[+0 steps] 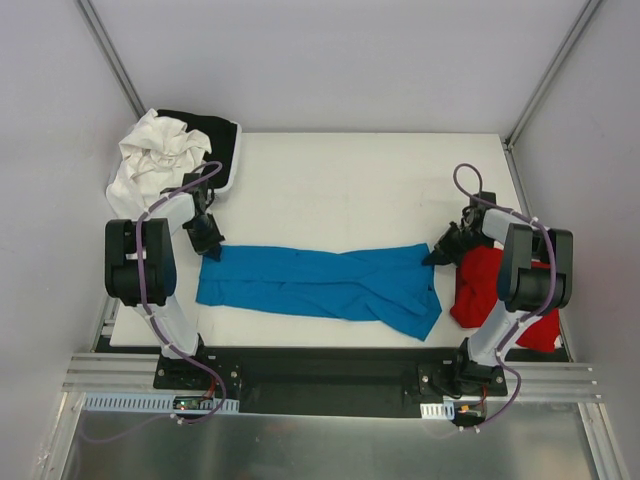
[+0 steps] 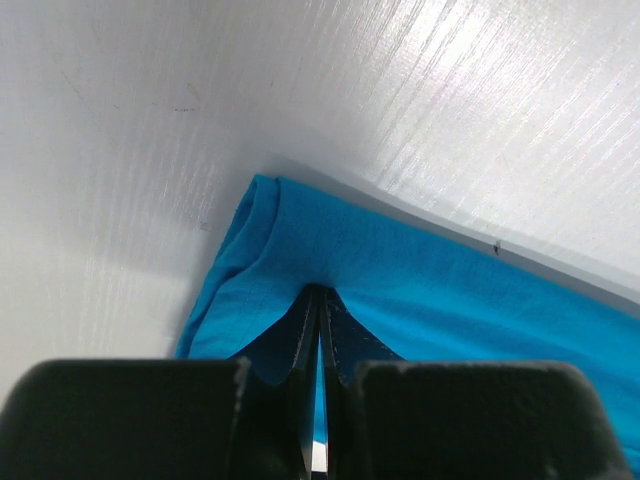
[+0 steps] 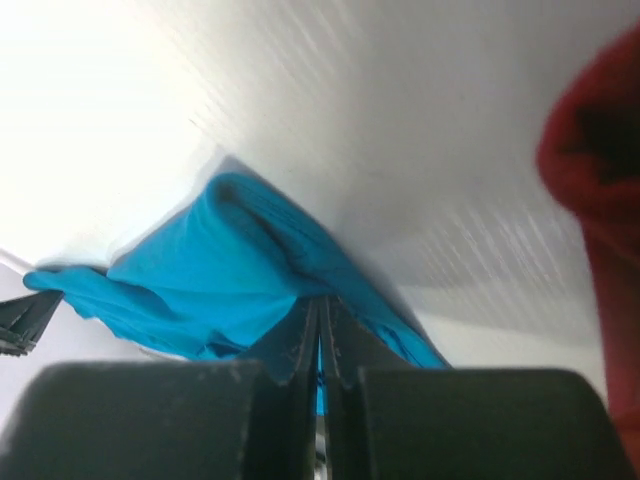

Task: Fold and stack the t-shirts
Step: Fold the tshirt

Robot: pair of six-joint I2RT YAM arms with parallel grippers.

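blue t-shirt point(image 1: 320, 283): plain bright turquoise, no print, from the left gripper point(image 1: 213, 249) across to the right gripper point(image 1: 433, 258)
red t-shirt point(image 1: 478, 285): plain red, just outside the right gripper
left gripper: black
right gripper: black
white cloth point(image 1: 150, 160): plain white, behind the left gripper
black cloth point(image 1: 215, 132): plain black, touching the white cloth
table point(image 1: 350, 190): white, faint fine grain

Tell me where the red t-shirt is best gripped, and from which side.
Pinch the red t-shirt at its left edge, likely from above on the table's middle side: it lies crumpled, and the right arm covers its right part.
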